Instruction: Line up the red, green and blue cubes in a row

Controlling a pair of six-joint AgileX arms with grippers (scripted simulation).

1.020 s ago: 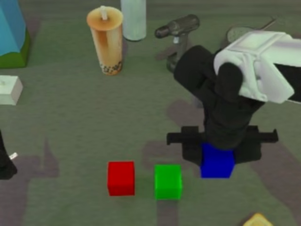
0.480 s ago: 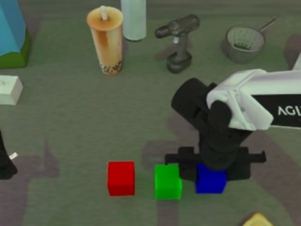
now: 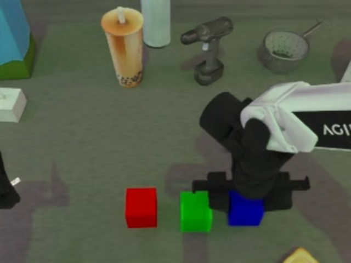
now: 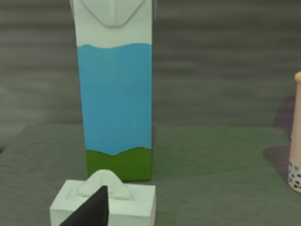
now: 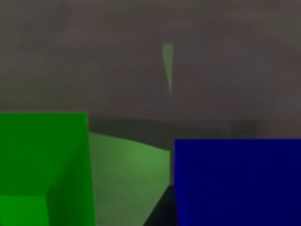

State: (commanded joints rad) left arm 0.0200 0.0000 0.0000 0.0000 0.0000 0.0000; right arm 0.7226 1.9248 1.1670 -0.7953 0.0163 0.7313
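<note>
The red cube (image 3: 141, 207), the green cube (image 3: 196, 211) and the blue cube (image 3: 245, 211) stand side by side near the table's front edge. A narrow gap separates green from blue. My right gripper (image 3: 246, 201) reaches down from above and is shut on the blue cube, whose upper part the black wrist hides. In the right wrist view the blue cube (image 5: 237, 181) fills the near side, with a dark finger (image 5: 162, 212) against it and the green cube (image 5: 42, 165) beside it. My left gripper (image 3: 6, 192) is parked at the left edge, open.
At the back stand a bubble tea cup (image 3: 123, 46), a white bottle (image 3: 156, 22), a drill (image 3: 208, 49) and a metal strainer (image 3: 283, 50). A blue-green carton (image 3: 13, 38) and an off-white block (image 3: 11, 104) are at the left. A yellow block (image 3: 300, 256) lies front right.
My right gripper carried the blue cube left and toward the front, bringing it down beside the green cube. In the last half second it barely moved. The left arm stayed still.
</note>
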